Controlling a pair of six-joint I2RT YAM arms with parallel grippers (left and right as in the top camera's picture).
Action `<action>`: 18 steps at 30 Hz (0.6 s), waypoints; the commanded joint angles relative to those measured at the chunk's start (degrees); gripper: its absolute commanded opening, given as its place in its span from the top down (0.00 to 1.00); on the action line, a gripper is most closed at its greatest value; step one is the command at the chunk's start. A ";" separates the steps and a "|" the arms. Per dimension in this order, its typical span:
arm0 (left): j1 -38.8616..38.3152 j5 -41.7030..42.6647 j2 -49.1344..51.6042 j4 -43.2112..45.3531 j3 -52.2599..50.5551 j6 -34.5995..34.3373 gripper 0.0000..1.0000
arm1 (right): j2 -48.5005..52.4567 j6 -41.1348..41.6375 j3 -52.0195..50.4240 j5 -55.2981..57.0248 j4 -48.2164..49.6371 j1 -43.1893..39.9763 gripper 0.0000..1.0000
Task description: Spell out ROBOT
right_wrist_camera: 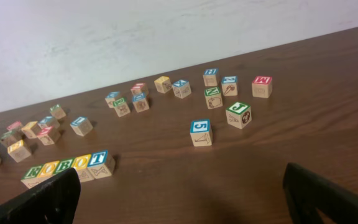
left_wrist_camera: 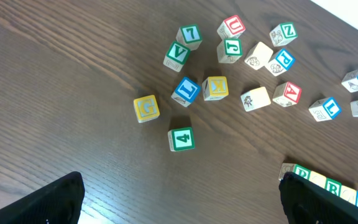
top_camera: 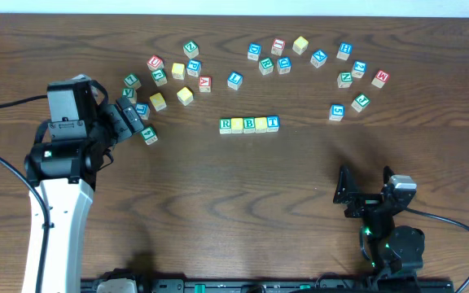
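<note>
While ROBOT row [top_camera: 249, 124] sits on bench [top_camera: 218, 195], left fingers [left_wrist_camera: 48, 205] gape wide near loose blocks [left_wrist_camera: 182, 139] — empty; right fingers [right_wrist_camera: 42, 202] likewise wide, empty.

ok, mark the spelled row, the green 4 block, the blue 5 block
spelled row [top_camera: 249, 124]: overhead, middle block's top face
green 4 block [left_wrist_camera: 181, 139]: left wrist, the printed face
blue 5 block [right_wrist_camera: 201, 127]: right wrist, the top face
</note>
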 commanded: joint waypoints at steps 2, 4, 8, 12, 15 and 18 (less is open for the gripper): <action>0.31 -2.27 -4.79 0.04 -0.83 1.05 0.01 | -0.31 -0.42 -0.07 0.15 -0.15 -0.57 0.01; 0.31 -2.32 -8.02 2.29 -3.26 3.98 0.01 | -0.31 -0.42 -0.07 0.15 -0.17 -0.57 0.01; 0.31 -2.29 -17.33 12.28 -13.33 10.01 0.01 | -0.31 -0.42 -0.07 0.15 -0.15 -0.57 0.01; 0.31 -2.27 -28.70 25.38 -26.97 14.75 0.01 | -0.31 -0.42 -0.07 0.15 -0.15 -0.57 0.01; 0.31 -2.25 -36.79 33.81 -36.37 18.23 0.01 | -0.31 -0.42 -0.07 0.15 -0.15 -0.57 0.01; 0.31 -2.21 -44.74 38.47 -44.39 22.14 0.01 | -0.31 -0.42 -0.07 0.15 -0.17 -0.57 0.01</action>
